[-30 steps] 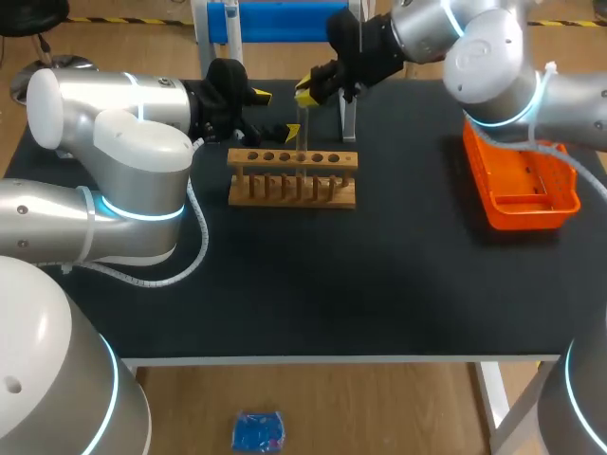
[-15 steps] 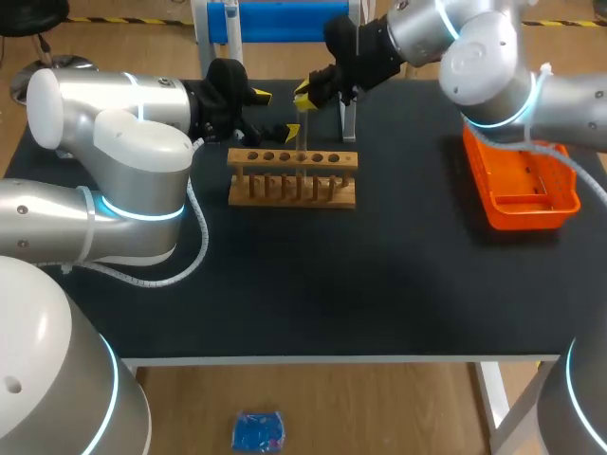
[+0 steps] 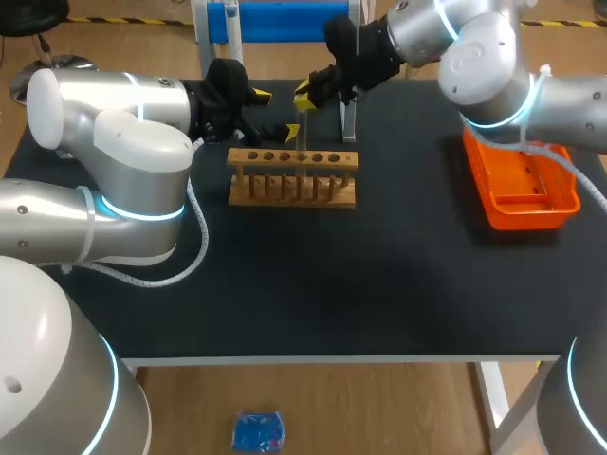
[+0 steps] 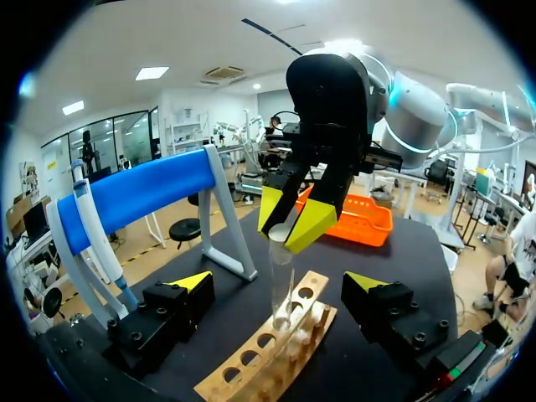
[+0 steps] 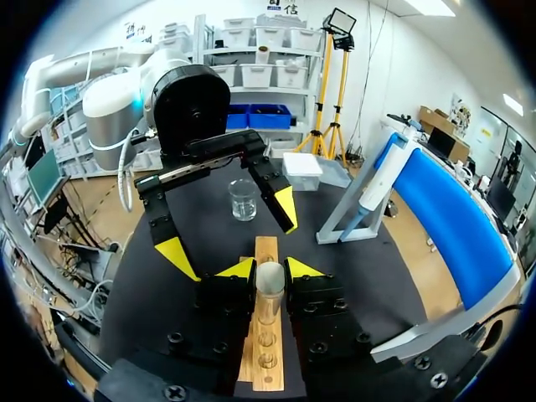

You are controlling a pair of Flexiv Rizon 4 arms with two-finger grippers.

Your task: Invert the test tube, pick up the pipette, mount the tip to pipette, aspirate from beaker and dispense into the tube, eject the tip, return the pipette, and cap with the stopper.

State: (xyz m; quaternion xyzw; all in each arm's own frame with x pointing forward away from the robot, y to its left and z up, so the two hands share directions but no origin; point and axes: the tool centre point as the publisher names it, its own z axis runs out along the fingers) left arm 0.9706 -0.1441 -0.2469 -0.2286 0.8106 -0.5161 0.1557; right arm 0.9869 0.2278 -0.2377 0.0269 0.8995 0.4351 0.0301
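The test tube [image 4: 280, 280] stands upright in the upper middle of the head view, with its lower end in a hole of the wooden rack [image 3: 292, 178]. The right gripper [image 5: 270, 269] reaches down from the upper right. Its yellow fingertips [image 4: 311, 228] stand narrowly apart and pinch the tube's top from both sides. The left gripper [image 5: 231, 233] comes in from the upper left and hangs just beside the rack. Its fingers are spread wide on either side of the tube and touch nothing. A glass beaker [image 5: 243, 199] sits to the left of the rack. The pipette [image 4: 95, 224] leans on its blue stand [image 5: 435, 201] at the table's far edge. An orange tray [image 3: 524, 207] lies at the right.
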